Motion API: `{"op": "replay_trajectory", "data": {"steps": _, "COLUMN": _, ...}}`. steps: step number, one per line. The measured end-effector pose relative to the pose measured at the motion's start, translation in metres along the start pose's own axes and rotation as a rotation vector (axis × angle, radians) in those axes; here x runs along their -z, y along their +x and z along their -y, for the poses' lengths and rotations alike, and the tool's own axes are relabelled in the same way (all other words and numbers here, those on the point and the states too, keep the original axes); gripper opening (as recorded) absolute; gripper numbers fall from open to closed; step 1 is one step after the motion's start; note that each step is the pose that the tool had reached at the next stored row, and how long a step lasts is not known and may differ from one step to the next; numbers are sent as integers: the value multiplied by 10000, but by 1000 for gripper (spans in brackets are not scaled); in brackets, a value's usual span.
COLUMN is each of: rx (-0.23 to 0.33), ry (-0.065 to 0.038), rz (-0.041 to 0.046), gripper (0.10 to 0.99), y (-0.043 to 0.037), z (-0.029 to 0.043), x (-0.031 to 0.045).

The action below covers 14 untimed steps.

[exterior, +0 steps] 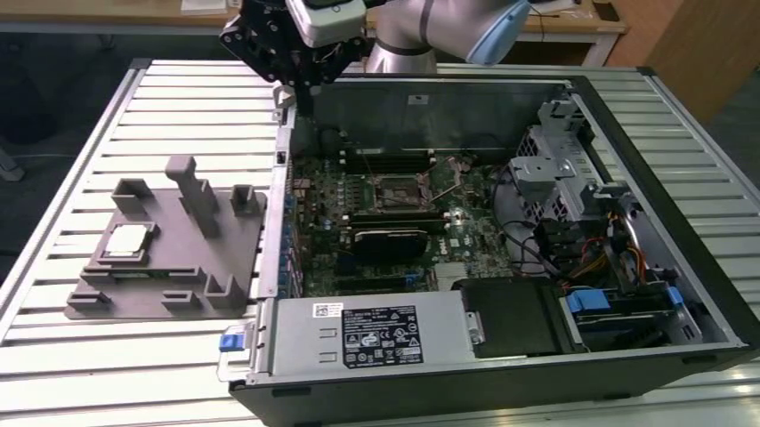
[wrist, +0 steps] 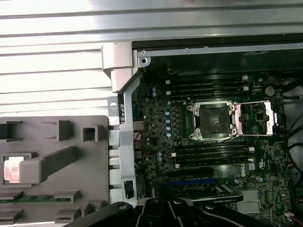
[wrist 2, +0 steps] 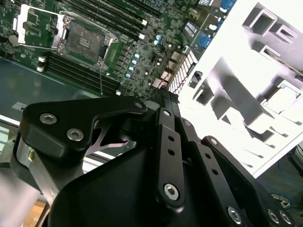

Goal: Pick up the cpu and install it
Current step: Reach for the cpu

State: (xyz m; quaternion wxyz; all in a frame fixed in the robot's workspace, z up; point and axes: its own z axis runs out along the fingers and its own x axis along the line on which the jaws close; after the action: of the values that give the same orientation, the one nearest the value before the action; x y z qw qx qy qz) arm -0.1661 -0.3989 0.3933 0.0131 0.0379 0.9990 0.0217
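Exterior view: claw (exterior: 294,92) hangs over the far wall of the open computer case (exterior: 499,356), pinched closed, nothing in it. The cpu (exterior: 127,242) lies in the grey tray (exterior: 155,302) by the tabletop (exterior: 178,107) edge at the exterior view's left, well apart from the claw.

Second wrist view: socket (wrist 2: 87,40) bare, cover swung open.

First wrist view: cpu (wrist: 12,170) sits in the tray.

Pick-up not begun, I judge. It calls for crossing to the tray and opening the claw.
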Motion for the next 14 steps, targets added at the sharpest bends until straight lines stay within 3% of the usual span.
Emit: {"op": "replay_trajectory", "data": {"steps": 14, "rx": 0, "ry": -1, "rz": 0, "gripper": 106, "y": 190, "z": 14, "x": 5}}
